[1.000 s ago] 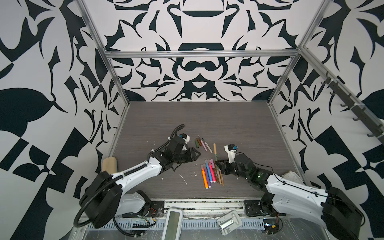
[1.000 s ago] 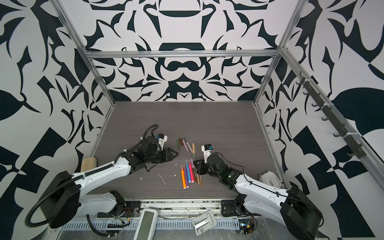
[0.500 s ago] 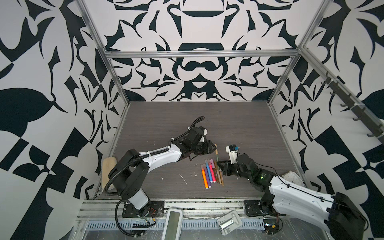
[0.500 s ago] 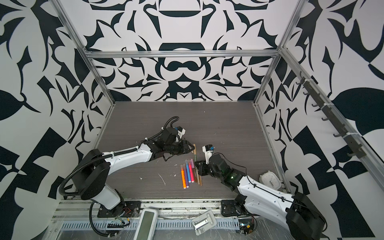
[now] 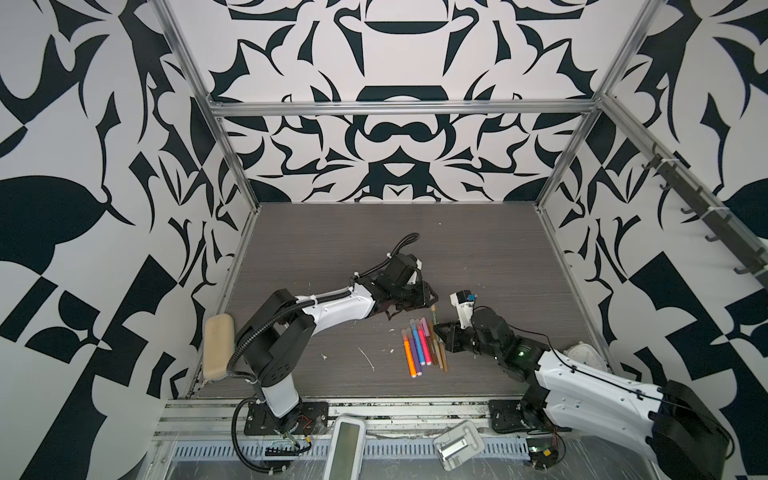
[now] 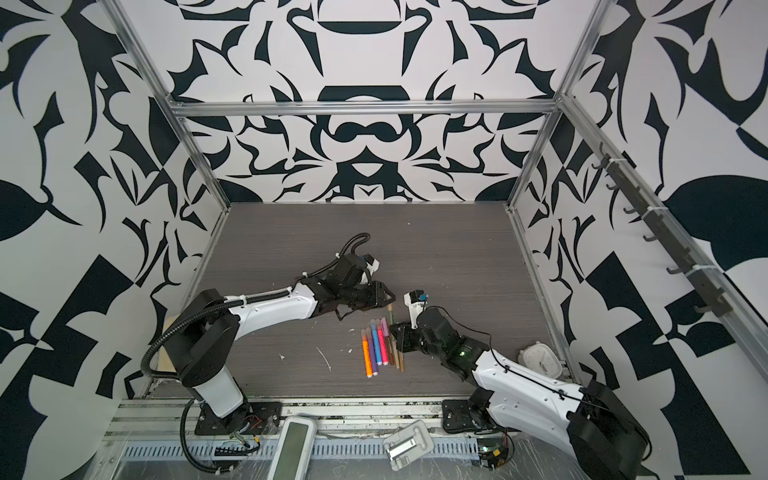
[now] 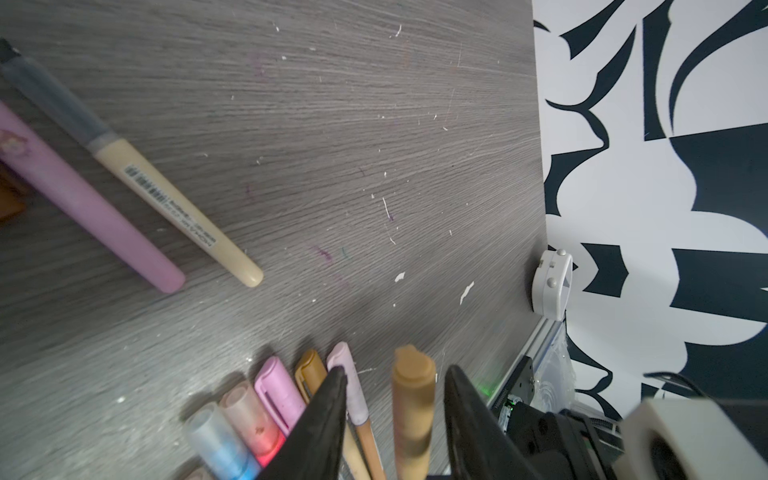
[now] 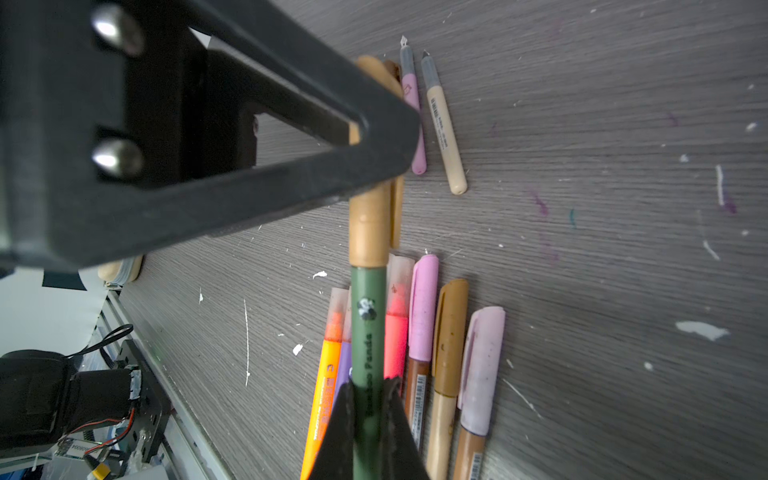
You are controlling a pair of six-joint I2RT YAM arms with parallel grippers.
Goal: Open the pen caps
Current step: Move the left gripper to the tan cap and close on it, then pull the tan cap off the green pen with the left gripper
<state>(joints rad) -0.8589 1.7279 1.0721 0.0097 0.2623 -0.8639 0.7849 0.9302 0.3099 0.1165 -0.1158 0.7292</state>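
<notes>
My right gripper [image 8: 370, 388] is shut on the barrel of a green pen [image 8: 368, 332], held above the table; in a top view this gripper [image 5: 436, 328] sits right of the pen row. The pen's tan cap [image 7: 413, 407] is on and stands between the jaws of my left gripper [image 7: 397, 374], which is open with a gap on each side. Seen from the right wrist, the left finger [image 8: 291, 137] crosses the cap [image 8: 369, 232]. Several capped pens [image 5: 419, 347] lie side by side on the table. A lilac barrel [image 7: 91, 199] and a tan barrel [image 7: 178, 212] lie uncapped.
A white timer [image 5: 584, 355] sits at the table's right edge, against the wall. A beige block [image 5: 217, 351] leans at the left edge. Small white scraps [image 5: 368, 357] dot the grey wood table [image 5: 478, 249].
My left arm has swung right across the table to the pen that the right gripper holds, and its jaws have narrowed around the cap. The right arm has hardly moved.
</notes>
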